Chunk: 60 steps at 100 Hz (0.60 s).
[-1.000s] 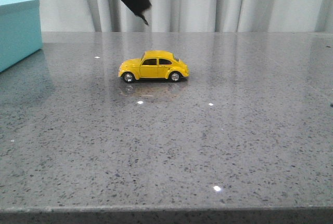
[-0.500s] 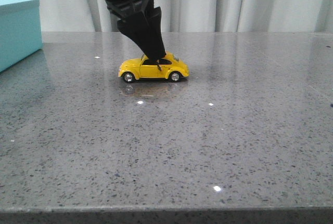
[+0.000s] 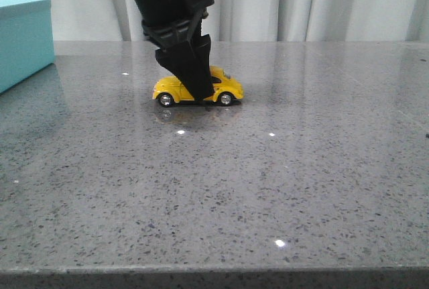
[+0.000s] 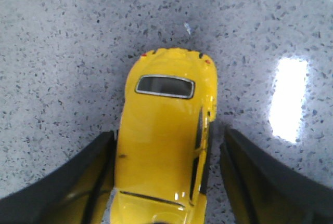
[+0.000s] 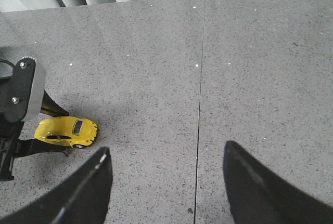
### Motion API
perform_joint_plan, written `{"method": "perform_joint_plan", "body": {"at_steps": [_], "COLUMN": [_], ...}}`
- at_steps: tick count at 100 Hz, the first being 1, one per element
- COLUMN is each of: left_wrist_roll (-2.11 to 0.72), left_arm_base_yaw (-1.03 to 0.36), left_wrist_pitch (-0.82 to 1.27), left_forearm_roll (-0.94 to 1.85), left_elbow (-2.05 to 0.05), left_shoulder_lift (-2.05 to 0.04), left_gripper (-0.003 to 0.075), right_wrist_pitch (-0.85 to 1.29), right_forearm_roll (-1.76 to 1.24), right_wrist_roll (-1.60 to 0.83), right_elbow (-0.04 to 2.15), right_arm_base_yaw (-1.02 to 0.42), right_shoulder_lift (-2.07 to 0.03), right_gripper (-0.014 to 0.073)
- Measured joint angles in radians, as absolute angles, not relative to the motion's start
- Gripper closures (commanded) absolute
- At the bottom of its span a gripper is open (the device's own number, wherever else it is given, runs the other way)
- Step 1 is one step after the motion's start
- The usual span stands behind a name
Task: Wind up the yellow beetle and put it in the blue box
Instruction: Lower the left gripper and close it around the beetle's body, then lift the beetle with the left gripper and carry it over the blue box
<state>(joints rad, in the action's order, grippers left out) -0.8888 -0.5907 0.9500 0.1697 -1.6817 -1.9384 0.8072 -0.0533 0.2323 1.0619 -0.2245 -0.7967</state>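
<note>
The yellow beetle [image 3: 228, 86] stands on its wheels on the grey table, side-on in the front view. My left gripper [image 3: 200, 93] has come down over it. In the left wrist view the open left gripper [image 4: 167, 132] straddles the car's body [image 4: 164, 125]; one finger [image 4: 88, 177] is close against one side, and the other finger [image 4: 260, 177] stands a small gap away from the other side. The blue box [image 3: 23, 41] sits at the far left edge of the table. My right gripper [image 5: 166, 148] is open and empty, high above the table; the beetle [image 5: 65, 131] shows far off to its side.
The speckled grey table [image 3: 268, 182] stretches around the car, with a thin seam line [image 5: 200, 109] in its top. White curtains [image 3: 335, 1] hang behind it. The left arm's body [image 5: 18, 96] shows beside the car in the right wrist view.
My left gripper has come down from above the table to the car's level, its fingers now at either side of the beetle. The car has not moved.
</note>
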Motion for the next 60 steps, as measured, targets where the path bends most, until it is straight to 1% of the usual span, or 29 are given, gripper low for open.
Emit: {"method": "perform_joint_plan", "body": {"at_steps": [17,31,41,60], "left_wrist_roll": [-0.889,-0.889,-0.889,-0.857], "left_arm_base_yaw": [-0.591,-0.591,-0.591,-0.591], "left_wrist_pitch": [0.95,0.95,0.956,1.038], "left_forearm_roll": [0.17,0.17,0.17,0.162], "left_elbow": [-1.682,-1.684,-1.69,-1.789], "left_shoulder_lift": [-1.938,-1.938,-1.938,-1.946], "left_gripper": [0.0468,0.0533,0.0553,0.0553], "right_wrist_pitch": [0.807,0.807,0.807,0.807], "right_forearm_roll": [-0.053,-0.053,-0.053,-0.053], "right_wrist_roll": [0.232,0.232,0.232,0.232], "right_elbow": [1.062,1.062,1.062,1.062], "right_arm_base_yaw": [-0.224,-0.224,-0.224,-0.224], "right_shoulder_lift": [-0.797,-0.797,-0.797,-0.797], "right_gripper": [0.0127,0.0127,0.0127,0.0127]}}
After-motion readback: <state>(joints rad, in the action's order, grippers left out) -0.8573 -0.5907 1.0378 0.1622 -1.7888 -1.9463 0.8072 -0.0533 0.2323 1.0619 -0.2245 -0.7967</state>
